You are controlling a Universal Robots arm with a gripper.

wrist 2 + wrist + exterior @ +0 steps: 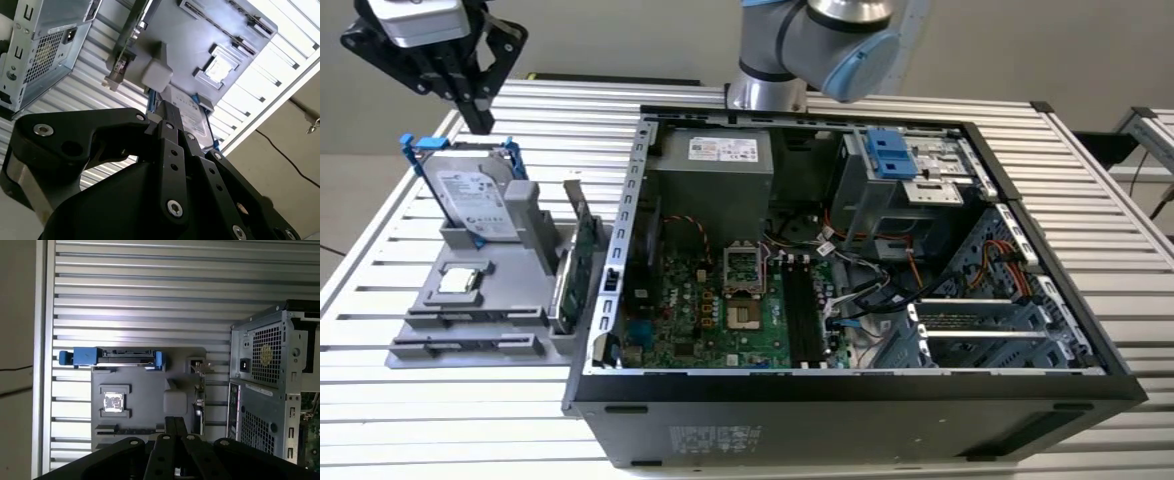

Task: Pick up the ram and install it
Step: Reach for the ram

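My gripper (476, 120) hangs above the far left corner of the table, over the top of the silver hard drive (471, 197) that stands upright in its blue bracket. Its two black fingers are pressed together with nothing between them in both wrist views (162, 109) (175, 422). The grey parts holder (520, 300) lies below. A thin dark strip (132, 430) sits in the holder's long slot; it looks like the ram seen edge-on, though I cannot be sure. The open computer case (854, 390) stands at the exterior view's right, with its black memory slots (801, 310) facing up.
A green expansion card (580, 250) stands upright in the holder between the hard drive and the case wall. A small square chip (460, 281) rests in a holder pocket. The arm's base (767, 90) stands behind the case. The slatted metal table (454, 400) stretches around everything.
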